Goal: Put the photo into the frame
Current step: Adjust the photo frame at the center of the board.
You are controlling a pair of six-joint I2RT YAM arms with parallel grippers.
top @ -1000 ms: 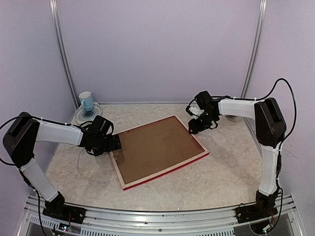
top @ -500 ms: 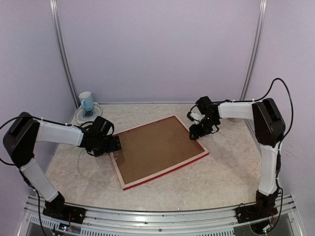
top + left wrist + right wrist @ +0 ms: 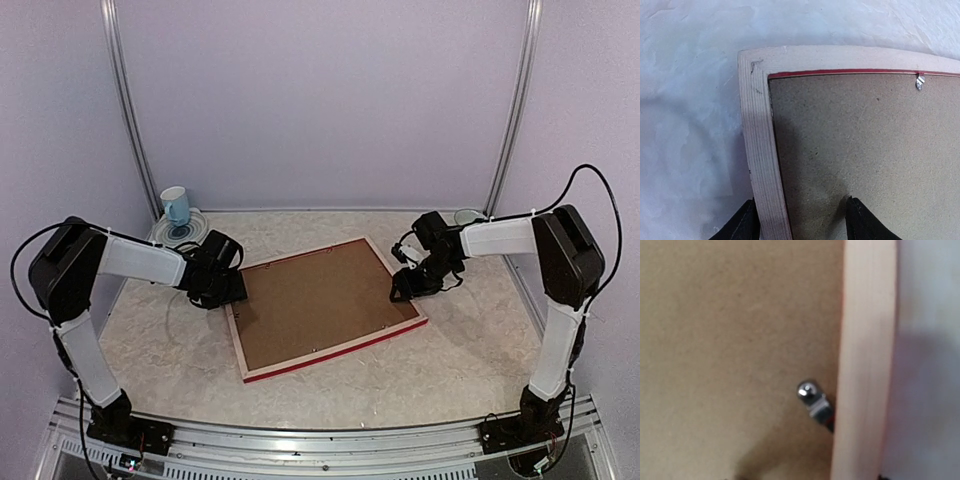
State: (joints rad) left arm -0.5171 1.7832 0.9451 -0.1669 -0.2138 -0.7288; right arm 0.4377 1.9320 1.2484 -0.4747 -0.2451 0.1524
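Lying face down at the middle of the table, the frame is seen with its pale wooden back upward and a plain brown backing board seated inside it. The photo is not shown in any view, and whether it is under the board cannot be told. The frame's long axis is laid across the workspace, slightly skewed, so that one short end is presented to each arm. The left gripper is placed at the left short rail, near its far corner. In the left wrist view its fingertips are held partly apart astride that rail, one outside it and one over the board, with a gap wider than the rail, so nothing is judged to be gripped. The right gripper is set low over the opposite short rail, beside a small metal retaining tab (its fingertips are almost wholly cut off at the picture's lower edge), and is partly open. Neither arm is favoured: each end is served by its own gripper, and any next move is judged to be made from the ends inward.
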